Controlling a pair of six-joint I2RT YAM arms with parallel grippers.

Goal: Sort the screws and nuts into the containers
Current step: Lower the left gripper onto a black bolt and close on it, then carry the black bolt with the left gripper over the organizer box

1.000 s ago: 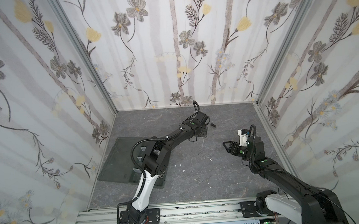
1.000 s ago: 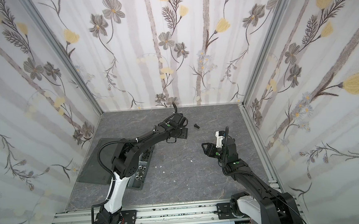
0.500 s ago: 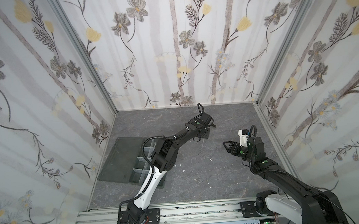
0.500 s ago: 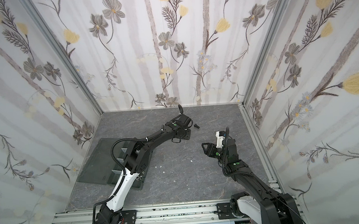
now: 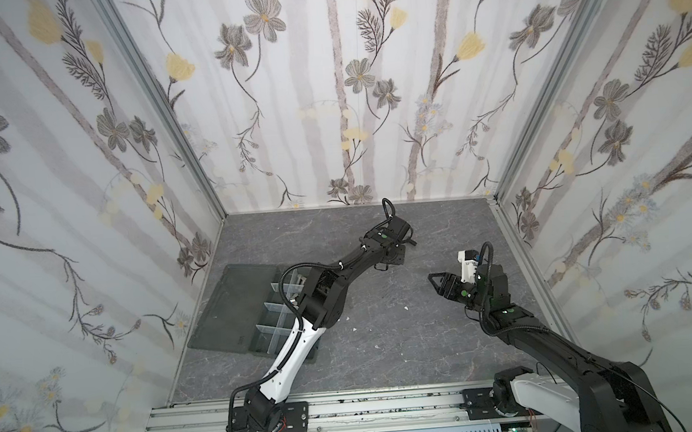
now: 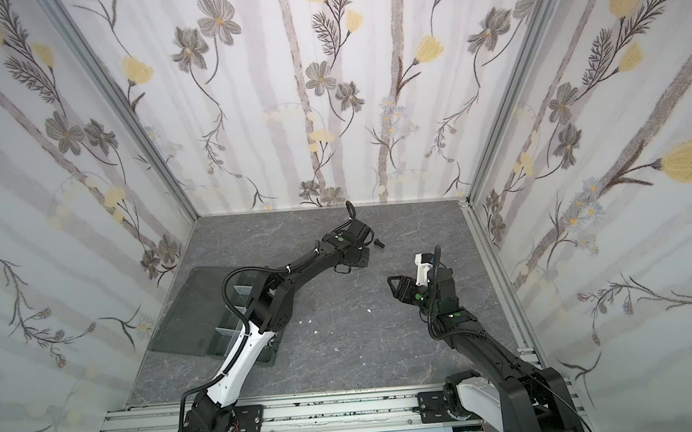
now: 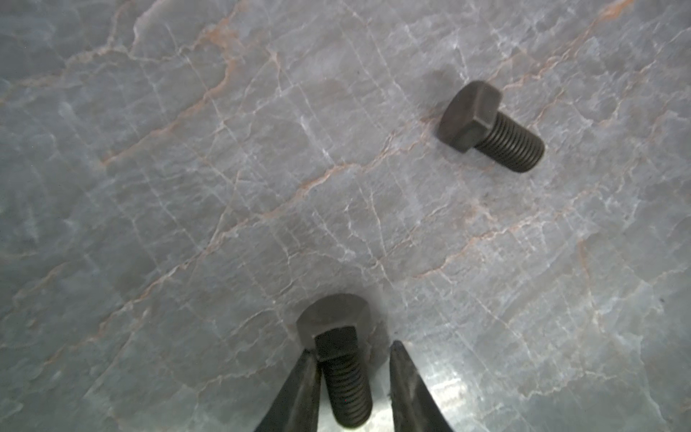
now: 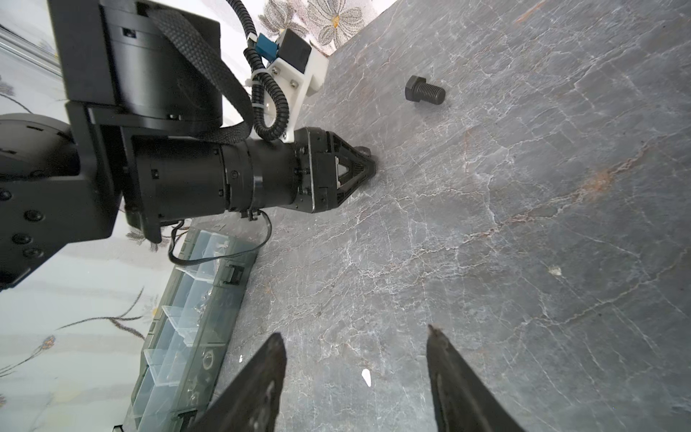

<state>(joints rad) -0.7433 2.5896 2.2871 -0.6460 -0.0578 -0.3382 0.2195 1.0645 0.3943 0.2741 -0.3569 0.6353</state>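
Observation:
Two matte black screws lie on the grey marble table near the back. One screw (image 7: 342,370) lies between the fingers of my left gripper (image 7: 351,348). One finger touches its shank and a narrow gap shows at the other. The second screw (image 7: 490,125) lies free a short way beyond it, also seen as screw (image 6: 379,244) and screw (image 8: 424,91). My right gripper (image 8: 355,331) hovers open over bare table with nothing between its fingers, right of centre as gripper (image 5: 433,279). The containers (image 8: 194,318) are at the left; small pieces inside are too dim to name as nuts.
The organiser's flat dark lid (image 5: 233,304) lies open towards the left wall. The left arm's elbow hangs over the tray (image 5: 274,314). Tiny white flecks (image 5: 406,308) dot the middle of the table, and one fleck (image 8: 366,376) lies below my right gripper. Patterned walls close three sides.
My left arm has stretched farther towards the back right, and its jaws have narrowed round the black screw. The right arm has not moved.

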